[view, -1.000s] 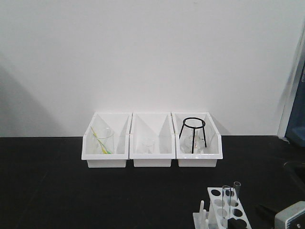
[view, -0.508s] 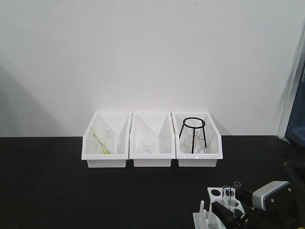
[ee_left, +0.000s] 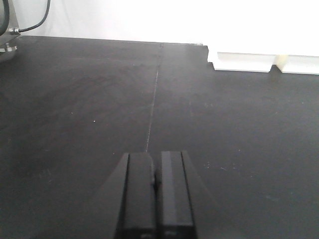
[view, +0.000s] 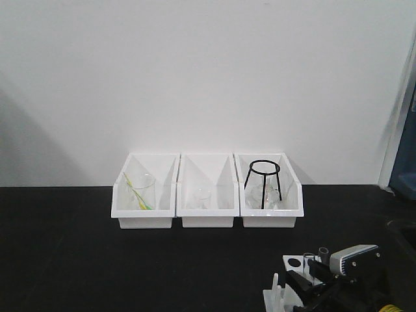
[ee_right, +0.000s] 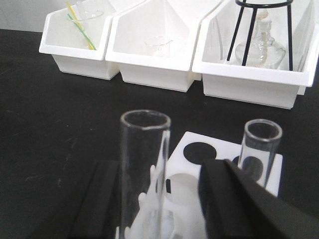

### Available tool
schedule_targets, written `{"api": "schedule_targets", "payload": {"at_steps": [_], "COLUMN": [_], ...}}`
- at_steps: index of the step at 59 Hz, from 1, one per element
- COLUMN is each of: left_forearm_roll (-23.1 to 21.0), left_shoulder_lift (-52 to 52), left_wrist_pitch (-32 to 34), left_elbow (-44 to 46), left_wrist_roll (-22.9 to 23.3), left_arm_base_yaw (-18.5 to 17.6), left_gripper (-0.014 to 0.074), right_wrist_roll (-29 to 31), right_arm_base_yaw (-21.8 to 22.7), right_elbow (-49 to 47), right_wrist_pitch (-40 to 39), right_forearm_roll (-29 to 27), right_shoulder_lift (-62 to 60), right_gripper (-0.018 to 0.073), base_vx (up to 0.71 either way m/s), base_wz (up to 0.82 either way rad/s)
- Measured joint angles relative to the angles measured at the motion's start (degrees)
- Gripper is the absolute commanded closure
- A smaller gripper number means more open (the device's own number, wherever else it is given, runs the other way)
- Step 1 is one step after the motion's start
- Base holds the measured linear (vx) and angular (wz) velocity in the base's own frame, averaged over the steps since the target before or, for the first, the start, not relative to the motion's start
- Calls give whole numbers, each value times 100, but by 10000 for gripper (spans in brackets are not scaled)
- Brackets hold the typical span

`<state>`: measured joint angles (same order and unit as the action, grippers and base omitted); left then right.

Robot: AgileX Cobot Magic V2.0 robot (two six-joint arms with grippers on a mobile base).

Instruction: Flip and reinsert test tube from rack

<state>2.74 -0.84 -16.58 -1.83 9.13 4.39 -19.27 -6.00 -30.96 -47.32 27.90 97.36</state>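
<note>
The white rack (view: pixel 286 268) stands at the table's near right, and both clear tubes stand upright in it with their open rims up. In the right wrist view the nearer test tube (ee_right: pixel 144 164) stands between the fingers of my right gripper (ee_right: pixel 159 169). The jaws are open; the tube is close to the left finger (ee_right: pixel 99 199), with a gap to the right one. The other tube (ee_right: pixel 260 147) stands at the rack's (ee_right: pixel 227 143) far right. My right gripper (view: pixel 311 281) hangs over the rack. My left gripper (ee_left: pixel 155 167) is shut on nothing above bare black table.
Three white open-front bins stand along the back wall. The left bin (view: pixel 143 218) holds a beaker with a yellow-green stick. A small beaker sits in the middle bin (view: pixel 207 218). The right bin (view: pixel 270 218) holds a black tripod and a glass flask. Upright pegs (view: pixel 275 286) line the rack's left side.
My right gripper has come in from the lower right and moved left over the rack, so its open fingers now straddle the nearer tube. Both tubes stay in the rack.
</note>
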Motion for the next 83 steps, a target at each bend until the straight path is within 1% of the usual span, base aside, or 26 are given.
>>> {"api": "schedule_targets", "payload": {"at_steps": [6,10,19,30,48,59,67,74,83], "left_forearm_roll": [0,0,0,0,0,0,0,0,0], "left_shoulder_lift": [0,0,0,0,0,0,0,0,0], "left_wrist_pitch": [0,0,0,0,0,0,0,0,0], "left_elbow": [0,0,0,0,0,0,0,0,0], "left_wrist_roll": [0,0,0,0,0,0,0,0,0], "left_arm_base_yaw": [0,0,0,0,0,0,0,0,0], "left_gripper": [603,603,603,603,603,603,603,603,603], "right_wrist_roll": [0,0,0,0,-25,-416,-682,-732,-770], "right_arm_base_yaw": [-2,-2,-2,-2,-2,-2,-2,-2,-2], "right_elbow": [0,-6,-22,-22,-22,-22,-22,1,3], "right_wrist_pitch": [0,-6,-30,42,585,914,1343,1714,1887], "right_forearm_roll": [44,133,357,446,452,452,470,480,489], "right_shoulder_lift": [0,0,0,-137,-1165,-1811,-2294,-2585,-2836], "right_gripper": [316,335,335,335,335,335,337,377,466], "base_vx": [0,0,0,0,0,0,0,0,0], "base_wz": [0,0,0,0,0,0,0,0,0]}}
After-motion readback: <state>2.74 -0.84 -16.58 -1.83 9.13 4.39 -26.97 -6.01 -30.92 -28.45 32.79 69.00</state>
